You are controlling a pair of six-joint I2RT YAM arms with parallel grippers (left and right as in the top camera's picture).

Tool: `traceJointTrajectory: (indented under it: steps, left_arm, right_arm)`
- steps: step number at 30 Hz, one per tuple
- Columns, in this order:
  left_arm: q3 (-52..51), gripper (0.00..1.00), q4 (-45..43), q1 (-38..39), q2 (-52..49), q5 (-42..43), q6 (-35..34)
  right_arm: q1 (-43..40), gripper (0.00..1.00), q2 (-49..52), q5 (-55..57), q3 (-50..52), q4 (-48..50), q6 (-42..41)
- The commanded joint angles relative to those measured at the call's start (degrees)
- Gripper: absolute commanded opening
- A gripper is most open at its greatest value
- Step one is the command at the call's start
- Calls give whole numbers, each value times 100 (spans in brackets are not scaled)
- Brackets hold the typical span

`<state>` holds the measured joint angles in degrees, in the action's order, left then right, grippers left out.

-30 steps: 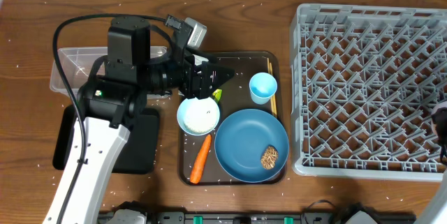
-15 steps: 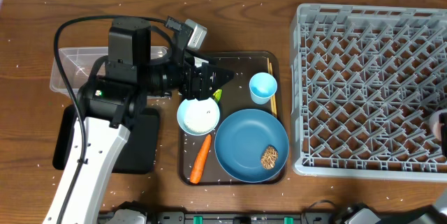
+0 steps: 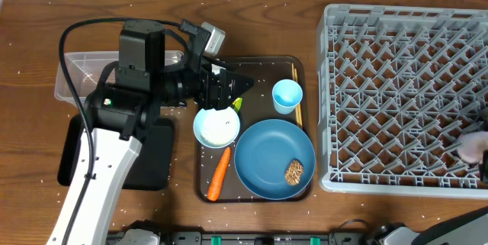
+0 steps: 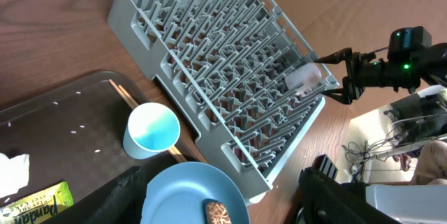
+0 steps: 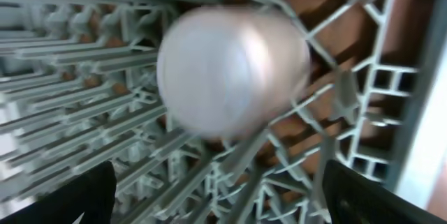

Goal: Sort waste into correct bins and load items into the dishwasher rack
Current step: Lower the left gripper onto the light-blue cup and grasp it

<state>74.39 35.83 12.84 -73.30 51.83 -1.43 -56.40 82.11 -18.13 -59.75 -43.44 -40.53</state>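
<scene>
The grey dishwasher rack [image 3: 404, 96] fills the right side. A small white cup [image 3: 473, 146] lies on its grid near the right wall. In the right wrist view the cup [image 5: 234, 70] is blurred, just ahead of my open right gripper [image 5: 223, 206]. My left gripper [image 4: 223, 210] is open and empty above the brown tray [image 3: 263, 69]. On the tray are a white bowl [image 3: 216, 127], a blue plate [image 3: 267, 153] with a brown lump [image 3: 294, 172], an orange carrot [image 3: 219, 175], a light-blue cup [image 3: 287, 95], chopsticks [image 3: 296, 77] and a green wrapper [image 4: 35, 206]. A white tissue [image 4: 10, 172] lies beside the wrapper.
A clear tub [image 3: 80, 73] stands at the left and a black tray [image 3: 152, 161] in front of it, both partly under my left arm. White rice is in the bowl on the tray. The right arm [image 4: 391, 67] reaches in over the rack's right edge.
The white cup has come into view at the rack's right side and moved slightly toward the front. The left arm has not moved.
</scene>
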Motion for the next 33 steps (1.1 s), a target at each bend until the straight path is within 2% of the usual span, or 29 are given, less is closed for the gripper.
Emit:
traceJointTrajectory:
  steps: [1, 4, 6, 9, 13, 15, 20, 27, 33]
  left_arm:
    - [-20, 71, 13, -28, 31, -59, 81]
    - [-20, 71, 22, 0, 31, -328, 85]
    - [-42, 71, 20, 122, 22, -697, 332]
    - [-98, 71, 17, 461, -79, -1482, 540]
    - [-122, 69, 15, 1047, -535, -2767, 553]
    - [-122, 68, -98, 1373, -1012, -3432, 549]
    - [-120, 64, -658, 1753, -1971, -3543, 538]
    - [-120, 62, -1506, 1917, -2905, -3650, 258]
    - [-120, 61, -1779, 1919, -3272, -3650, 214]
  right_arm:
    - [-63, 88, -208, -831, -437, -15, 101]
    - [-46, 87, -468, -1287, -710, -133, 210]
    - [59, 81, -695, -1864, -861, -142, 544]
    - [426, 80, -1045, -2374, -922, -256, 1014]
    - [1366, 78, -1469, -2166, -920, -688, 1825]
    - [1974, 82, -1596, -1460, -920, -975, 2055]
    - [2754, 92, -1604, -168, -911, -1403, 2046]
    - [2868, 93, -1545, -116, -909, -1637, 2170]
    - [2868, 93, -1545, -116, -903, -1718, 2199]
